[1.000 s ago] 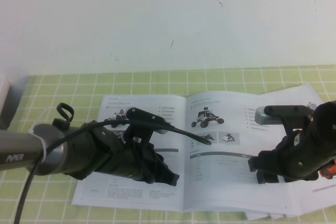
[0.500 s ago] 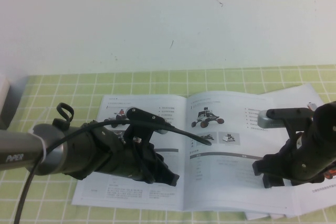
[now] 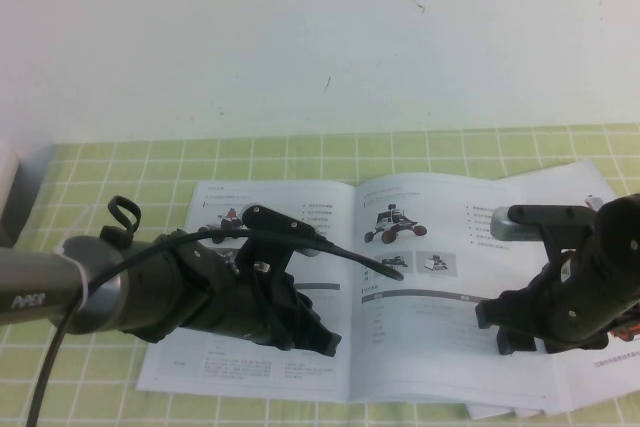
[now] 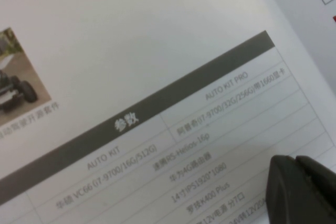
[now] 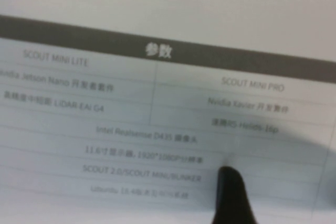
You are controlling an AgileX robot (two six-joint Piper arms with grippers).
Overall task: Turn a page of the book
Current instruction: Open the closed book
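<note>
The book (image 3: 300, 372) lies open on the green checked mat. Its right page (image 3: 440, 347) shows a black rover photo, two thumbnails and a grey-barred table. My right gripper (image 3: 498, 329) is low over this page's lower right part. In the right wrist view its dark tip (image 5: 231, 195) sits open over the table text, with nothing held. My left gripper (image 3: 325, 340) is over the left page near the spine. In the left wrist view its fingers (image 4: 302, 190) are shut together above that page's table (image 4: 157, 129).
Loose white sheets (image 3: 590, 187) stick out from under the book at the right. A white object (image 3: 8, 197) stands at the far left edge. A white wall (image 3: 320, 37) runs behind the mat. The left arm's cable (image 3: 60, 347) loops over the mat.
My right gripper shifted slightly right over the right page, then back left. The page still lies flat. The left arm has not moved.
</note>
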